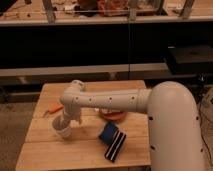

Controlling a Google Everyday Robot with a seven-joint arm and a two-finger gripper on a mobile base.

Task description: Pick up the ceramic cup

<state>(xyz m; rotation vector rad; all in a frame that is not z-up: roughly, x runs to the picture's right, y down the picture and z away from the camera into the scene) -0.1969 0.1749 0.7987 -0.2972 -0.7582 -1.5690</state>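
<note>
The ceramic cup (65, 132) is a small white cup standing on the left part of the wooden table (55, 155). My white arm reaches across from the right, and my gripper (63, 124) points down right at the cup's rim. Gripper and cup merge in this view, so I cannot tell whether it touches the cup. The gripper hides only part of the cup's rim.
An orange dish (114, 116) sits mid-table, partly hidden behind my forearm. A blue and black object (113, 141) lies in front of it. A thin orange item (53, 109) lies at the left. Dark shelving stands behind the table.
</note>
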